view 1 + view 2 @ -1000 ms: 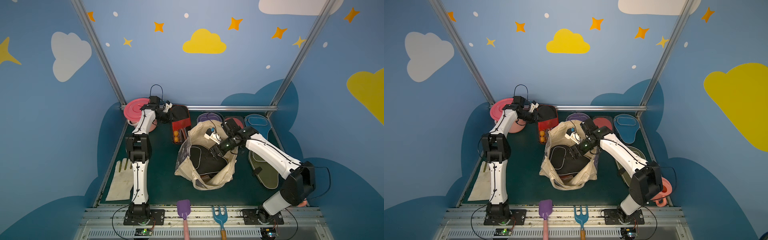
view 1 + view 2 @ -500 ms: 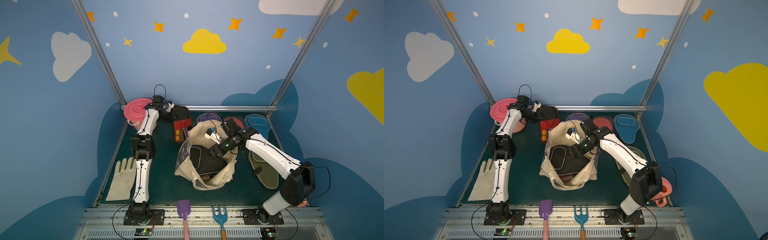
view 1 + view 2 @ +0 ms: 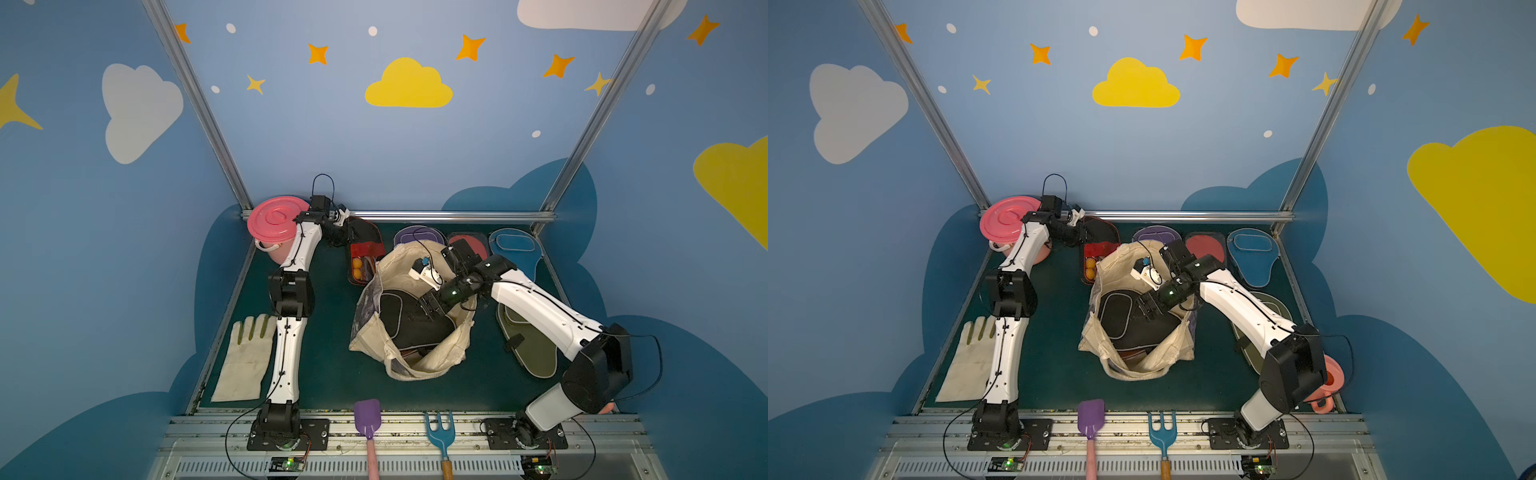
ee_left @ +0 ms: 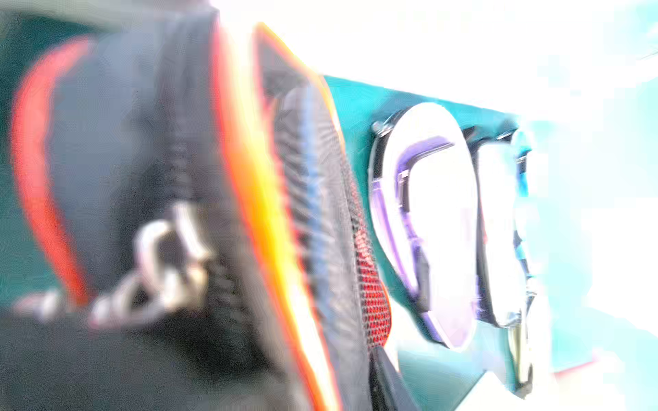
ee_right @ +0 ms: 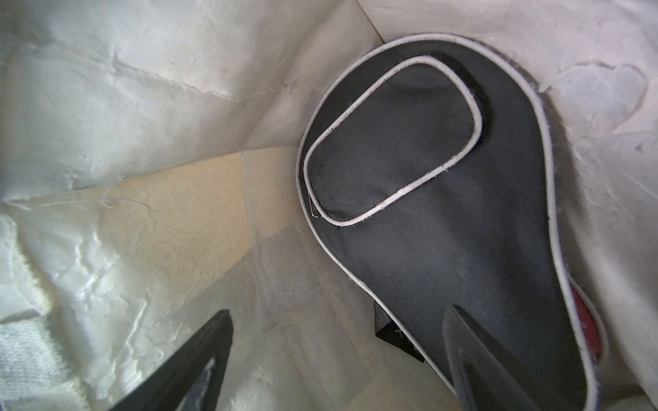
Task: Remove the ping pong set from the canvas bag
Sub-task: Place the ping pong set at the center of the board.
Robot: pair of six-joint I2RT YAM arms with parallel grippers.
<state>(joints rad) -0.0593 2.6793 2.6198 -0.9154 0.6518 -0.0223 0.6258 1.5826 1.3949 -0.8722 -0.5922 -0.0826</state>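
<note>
The cream canvas bag (image 3: 415, 368) (image 3: 1133, 368) stands open mid-table. Inside lies a black paddle cover (image 3: 399, 316) (image 3: 1121, 316) (image 5: 427, 199) with grey piping, and a red edge (image 5: 587, 320) shows beneath it. My right gripper (image 3: 430, 307) (image 3: 1148, 309) (image 5: 336, 311) is open inside the bag, one finger over the cover's narrow end. The black-red case (image 3: 365, 249) (image 3: 1100, 245) (image 4: 142, 142) with orange balls (image 3: 356, 267) lies at the back. My left gripper (image 3: 347, 237) (image 3: 1081, 237) is at its far end, with its jaws too blurred to read.
Along the back lie a purple cover (image 3: 415, 235), a red paddle (image 3: 473, 243) and a blue cover (image 3: 513, 253); an olive cover (image 3: 532, 353) lies under my right arm. Pink bucket (image 3: 276, 224) back left, glove (image 3: 245, 357) left, purple shovel (image 3: 367, 415) and blue rake (image 3: 439, 428) in front.
My left arm has straightened and its wrist has shifted a little to the right at the case. The right arm and the bag have not moved.
</note>
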